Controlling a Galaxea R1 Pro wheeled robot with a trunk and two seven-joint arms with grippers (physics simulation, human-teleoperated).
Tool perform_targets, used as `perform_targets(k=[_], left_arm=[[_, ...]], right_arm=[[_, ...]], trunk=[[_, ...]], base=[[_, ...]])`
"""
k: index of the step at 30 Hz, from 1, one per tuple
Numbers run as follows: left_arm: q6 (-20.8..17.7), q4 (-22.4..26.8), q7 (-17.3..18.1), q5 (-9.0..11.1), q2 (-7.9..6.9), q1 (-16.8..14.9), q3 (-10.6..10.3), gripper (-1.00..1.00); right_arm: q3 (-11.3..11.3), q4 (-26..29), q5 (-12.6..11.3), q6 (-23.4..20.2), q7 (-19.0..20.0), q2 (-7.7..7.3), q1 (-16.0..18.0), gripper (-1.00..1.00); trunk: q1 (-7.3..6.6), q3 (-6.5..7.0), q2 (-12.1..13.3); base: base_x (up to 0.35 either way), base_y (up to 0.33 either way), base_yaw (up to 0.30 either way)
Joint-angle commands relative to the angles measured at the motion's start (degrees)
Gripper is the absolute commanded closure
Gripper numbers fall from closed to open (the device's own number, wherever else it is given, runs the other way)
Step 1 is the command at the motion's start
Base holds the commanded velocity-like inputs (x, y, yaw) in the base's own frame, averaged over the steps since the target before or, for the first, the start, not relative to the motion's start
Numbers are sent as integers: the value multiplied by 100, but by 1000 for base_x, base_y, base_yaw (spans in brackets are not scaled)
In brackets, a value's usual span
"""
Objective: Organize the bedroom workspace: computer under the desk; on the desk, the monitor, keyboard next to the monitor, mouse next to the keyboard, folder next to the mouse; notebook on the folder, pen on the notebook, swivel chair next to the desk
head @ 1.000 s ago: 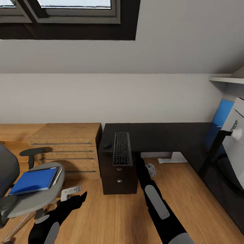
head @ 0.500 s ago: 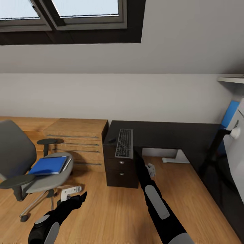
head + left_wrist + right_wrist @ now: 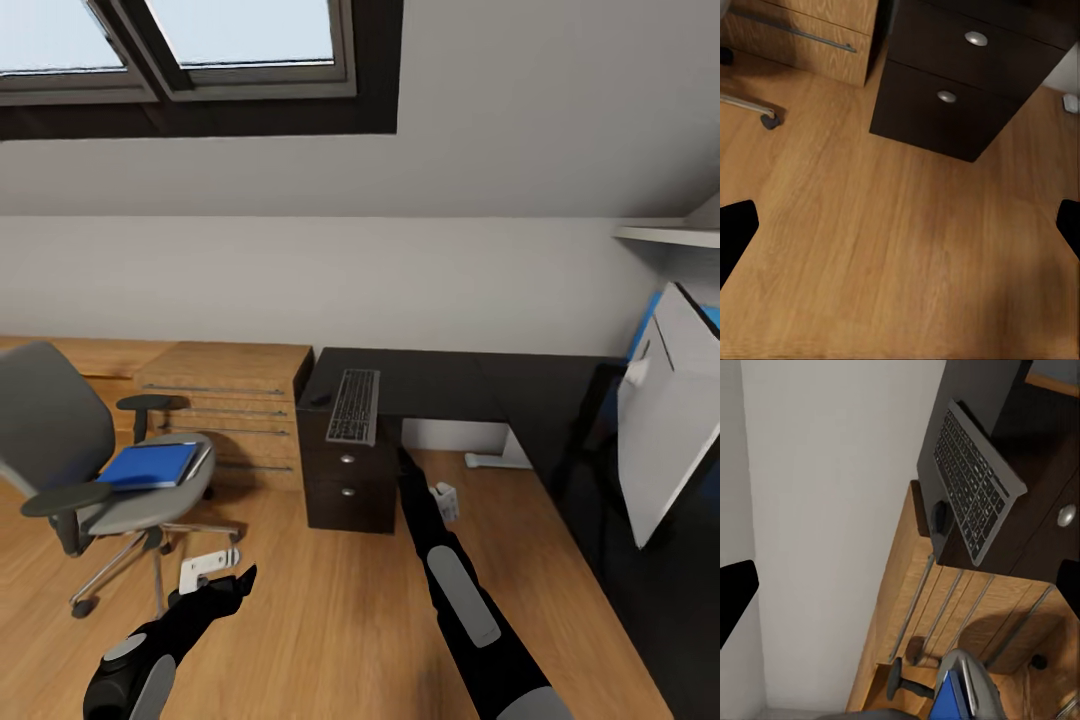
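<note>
The swivel chair (image 3: 60,440) stands at the left, apart from the desk (image 3: 450,385), with the blue folder (image 3: 150,465) on its seat. A thin grey strip (image 3: 199,462) lies along the folder's edge; I cannot tell whether it is the notebook or the pen. The keyboard (image 3: 355,405) (image 3: 971,480) lies on the desk's left end, and the black mouse (image 3: 320,399) (image 3: 940,519) sits just left of it. At the right the monitor (image 3: 670,420) shows its grey-white back. My left gripper (image 3: 210,570) (image 3: 900,232) and right gripper (image 3: 445,500) (image 3: 900,592) hang open and empty over the floor.
A black drawer unit (image 3: 345,480) (image 3: 952,82) with silver knobs stands under the desk's left end. A low light-wood cabinet (image 3: 230,405) fills the gap between it and the chair. A window (image 3: 200,50) is set in the sloped ceiling. Wood floor (image 3: 330,620) lies before me.
The camera has pulled back and turned. The chair now shows whole and smaller, and the monitor's back shows larger at the right. Both arms hold the same pose.
</note>
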State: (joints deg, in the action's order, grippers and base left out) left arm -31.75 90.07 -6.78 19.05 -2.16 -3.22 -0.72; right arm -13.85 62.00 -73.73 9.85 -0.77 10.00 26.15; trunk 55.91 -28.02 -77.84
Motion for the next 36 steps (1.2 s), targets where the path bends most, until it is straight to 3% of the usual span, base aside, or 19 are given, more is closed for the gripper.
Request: perform_targets(k=[1,36], left_arm=[[-24,9,-51,61,-4,-3,-8,-100],[-24,11,-51,71,-8,-3,1,-100]], right_arm=[[-11,3,-53,34,-9,0,4,-100],[-13,27,-22,56,21,0,4,-100]], trunk=[[-3,-6,-4],[-3,-6,-4]], base=[[-304,-113,0],[-325,-25,0]])
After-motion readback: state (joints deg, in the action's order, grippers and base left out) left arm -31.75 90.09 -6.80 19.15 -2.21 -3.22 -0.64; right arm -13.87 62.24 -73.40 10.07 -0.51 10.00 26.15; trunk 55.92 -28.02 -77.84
